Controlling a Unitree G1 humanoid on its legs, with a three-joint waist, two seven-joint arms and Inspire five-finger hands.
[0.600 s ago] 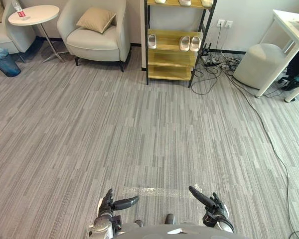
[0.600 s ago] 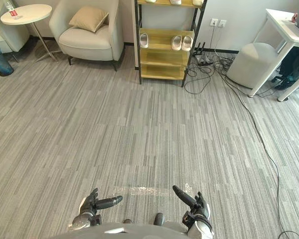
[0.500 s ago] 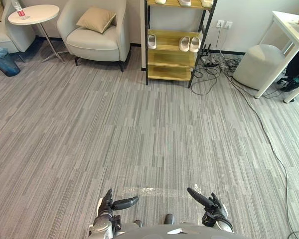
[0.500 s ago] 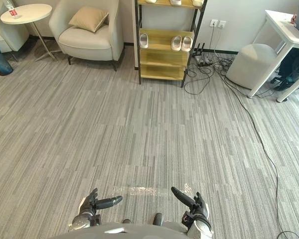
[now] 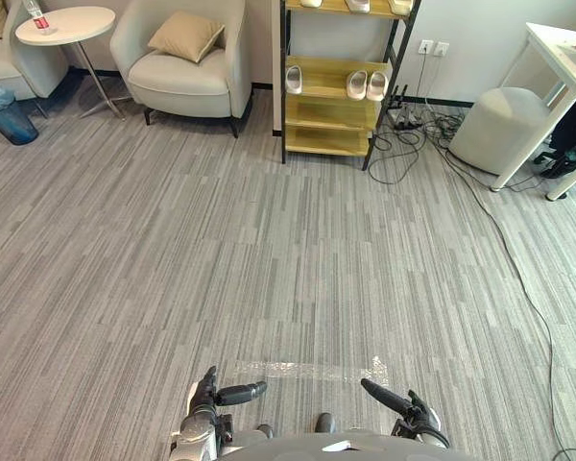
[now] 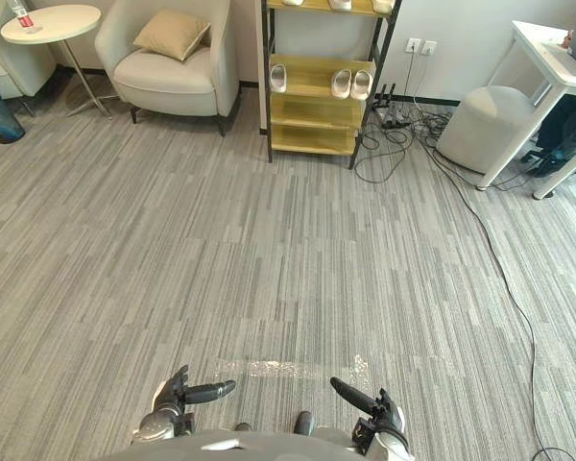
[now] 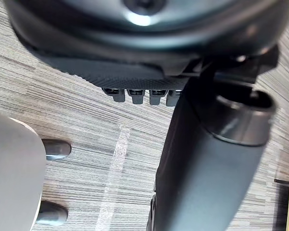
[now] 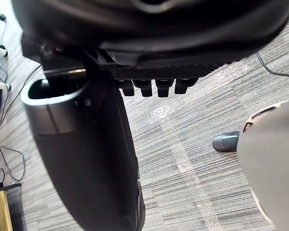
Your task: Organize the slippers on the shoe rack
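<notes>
**Head pair looks down the room, wrist cameras down at the floor**

Both eye views sit high on the robot's head and tilt down across the grey floor (image 5: pixel 269 240) toward the far shoe rack (image 5: pixel 331 110) and armchair (image 5: pixel 187 67). They share nearly the whole scene, the right eye's view taken from slightly further right. The left hand (image 5: pixel 204 408) and right hand (image 5: pixel 415 419) lie at their near edge. Each wrist view looks from very close along its own hand at the near floor. All four share the strip of clear tape (image 5: pixel 307 370).
</notes>
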